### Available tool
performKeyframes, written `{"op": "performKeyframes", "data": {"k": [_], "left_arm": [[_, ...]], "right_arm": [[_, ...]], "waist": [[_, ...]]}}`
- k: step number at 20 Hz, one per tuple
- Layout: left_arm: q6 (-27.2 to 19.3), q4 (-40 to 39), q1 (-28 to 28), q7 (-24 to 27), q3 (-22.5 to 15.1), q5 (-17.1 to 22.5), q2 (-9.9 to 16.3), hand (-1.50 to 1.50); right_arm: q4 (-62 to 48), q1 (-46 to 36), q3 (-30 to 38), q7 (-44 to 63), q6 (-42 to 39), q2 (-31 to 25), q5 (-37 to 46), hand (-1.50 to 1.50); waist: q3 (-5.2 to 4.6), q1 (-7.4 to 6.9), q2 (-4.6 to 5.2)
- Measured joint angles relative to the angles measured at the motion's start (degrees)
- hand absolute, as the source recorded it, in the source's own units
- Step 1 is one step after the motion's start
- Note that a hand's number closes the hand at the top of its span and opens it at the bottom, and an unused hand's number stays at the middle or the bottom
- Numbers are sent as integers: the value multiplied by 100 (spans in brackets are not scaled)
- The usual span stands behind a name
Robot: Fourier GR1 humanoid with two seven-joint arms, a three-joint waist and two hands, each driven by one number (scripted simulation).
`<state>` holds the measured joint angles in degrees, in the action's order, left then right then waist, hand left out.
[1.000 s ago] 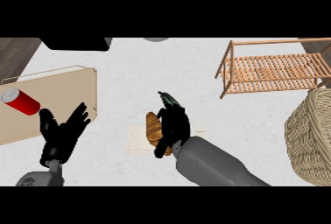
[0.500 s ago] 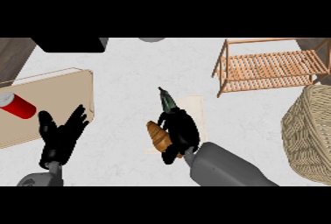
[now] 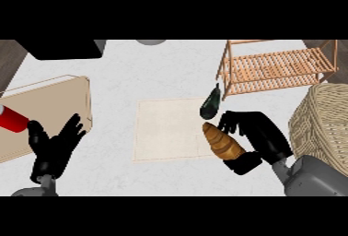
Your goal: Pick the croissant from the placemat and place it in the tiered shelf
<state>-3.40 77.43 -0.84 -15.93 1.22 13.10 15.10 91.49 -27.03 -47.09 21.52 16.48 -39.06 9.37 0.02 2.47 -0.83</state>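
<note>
Above the placemat's (image 3: 173,131) right edge on the white bench (image 3: 156,69), the right robot hand (image 3: 255,136) is grasping the croissant (image 3: 222,143), apparently carrying it toward the tiered shelf (image 3: 275,69), while the left robot hand (image 3: 54,147) is resting released.

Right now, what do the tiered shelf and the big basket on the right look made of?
The tiered shelf looks like light unpainted wood: thin slats and posts, orange-tan, matte. The basket looks like woven wicker or straw, with a pale braided texture; which fibre is unclear.
</note>
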Motion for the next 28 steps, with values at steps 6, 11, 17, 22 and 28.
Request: {"op": "performKeyframes", "data": {"k": [6, 11, 17, 22, 28], "left_arm": [[51, 25, 138, 120, 40, 6, -4, 0], [-14, 1, 59, 90, -44, -80, -121, 0], [-23, -9, -82, 33, -98, -191, -171, 0], [72, -107, -227, 37, -38, -209, -146, 0], [63, -185, -278, 86, -106, -316, -285, 0]], "right_arm": [[1725, 319, 1248, 385, 118, -1310, -452, 150], [2519, 455, 2669, 851, -201, -2279, -1342, 150], [2324, 209, 4058, 1329, -832, -2750, -2204, 150], [1452, -258, 4723, 1296, -1409, -2742, -2498, 150], [28, -1253, 4831, 1009, -2102, -2629, -2337, 150]], "waist": [[-2, 43, -9], [-4, 0, 18], [-5, -161, 56], [-3, -260, 79], [-6, -359, 103]]}}
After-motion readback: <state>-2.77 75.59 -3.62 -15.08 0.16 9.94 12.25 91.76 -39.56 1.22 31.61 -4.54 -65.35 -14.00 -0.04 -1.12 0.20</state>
